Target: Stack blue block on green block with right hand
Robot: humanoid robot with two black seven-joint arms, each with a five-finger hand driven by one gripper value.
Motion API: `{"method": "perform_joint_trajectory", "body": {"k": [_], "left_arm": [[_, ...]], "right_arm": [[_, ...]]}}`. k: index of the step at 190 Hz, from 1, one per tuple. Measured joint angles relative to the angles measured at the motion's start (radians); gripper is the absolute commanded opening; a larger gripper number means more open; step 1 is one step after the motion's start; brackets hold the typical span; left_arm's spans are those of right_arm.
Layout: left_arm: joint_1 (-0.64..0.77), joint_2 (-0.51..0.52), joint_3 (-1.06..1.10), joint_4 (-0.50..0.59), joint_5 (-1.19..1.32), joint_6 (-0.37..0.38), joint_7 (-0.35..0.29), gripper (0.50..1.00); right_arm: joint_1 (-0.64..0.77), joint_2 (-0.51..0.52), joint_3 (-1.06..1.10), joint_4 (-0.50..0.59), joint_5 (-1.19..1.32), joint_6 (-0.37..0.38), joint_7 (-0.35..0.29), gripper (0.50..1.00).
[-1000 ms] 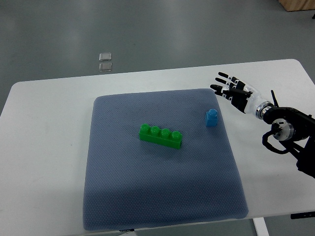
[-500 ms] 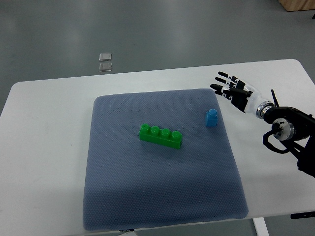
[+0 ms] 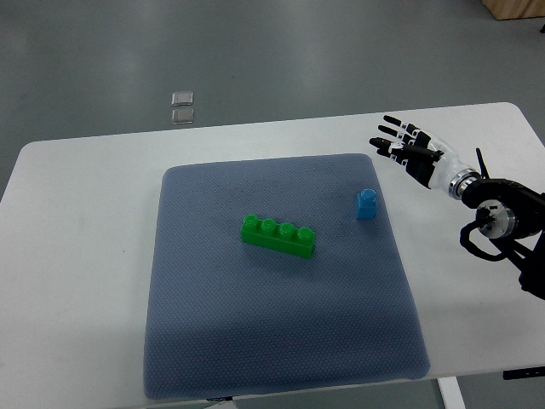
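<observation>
Covering most of the white table point(image 3: 77, 221) is a grey-blue mat point(image 3: 281, 341) with a fine dotted weave, its edges roughly square to the table and a bare white margin left on the left, far and right sides. On the mat, a little toward its far edge from the middle, lies the green block point(image 3: 278, 235), a long brick with four studs in a row, set slightly askew. Near the mat's right edge, toward the far right corner, stands the blue block point(image 3: 366, 204), a small single-stud piece, upright and well apart from the green one. Over the bare table beyond the mat's far right corner hangs the right hand point(image 3: 409, 152), fingers spread and holding nothing, clear of both blocks; its black arm point(image 3: 502, 230) comes in from the right edge. Beyond the table's far edge is a smooth grey floor point(image 3: 298, 51), where two small clear squares point(image 3: 181, 106) lie one behind the other. A bit of wooden furniture point(image 3: 515, 7) shows at the top right corner.
</observation>
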Motion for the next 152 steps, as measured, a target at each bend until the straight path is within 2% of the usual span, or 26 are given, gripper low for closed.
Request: {"method": "perform_joint_trajectory", "body": {"k": [70, 152], "left_arm": [[0.000, 0.000, 0.000, 0.000, 0.000, 0.000, 0.000, 1.000], [0.000, 0.000, 0.000, 0.000, 0.000, 0.000, 0.000, 1.000]], "right_arm": [[0.005, -0.009, 0.004, 0.001, 0.001, 0.001, 0.041, 0.913], [0.008, -0.026, 0.000, -0.002, -0.015, 0.018, 0.044, 0.913]]}}
